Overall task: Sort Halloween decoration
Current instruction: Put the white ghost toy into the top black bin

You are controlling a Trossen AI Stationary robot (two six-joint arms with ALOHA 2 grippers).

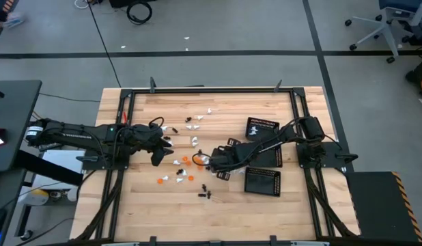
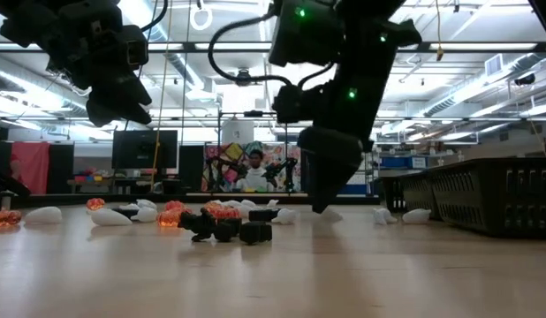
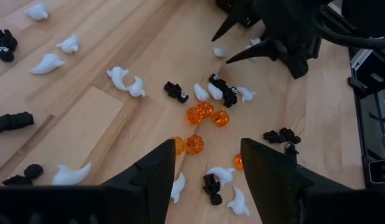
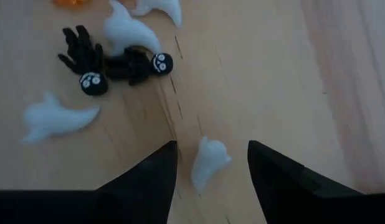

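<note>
The Halloween decoration lies loose on the wooden table (image 1: 143, 205): white ghosts (image 3: 127, 79), orange beads (image 3: 204, 113) and black skeleton figures. My right gripper (image 4: 211, 148) points steeply down, open, close over the table. One small white ghost (image 4: 208, 165) lies flat on the wood between its two fingers, touching neither. In the high view this gripper (image 1: 209, 162) is at the right side of the scatter. My left gripper (image 3: 206, 146) hangs open above the scatter's left side (image 1: 158, 154), with nothing between its fingers.
Black mesh trays stand right of the scatter, one farther back (image 1: 261, 127) and one nearer (image 1: 262, 182), with the right arm passing over a third between them. A black metal frame (image 1: 211, 89) runs round the table. Bare wood lies toward the near edge.
</note>
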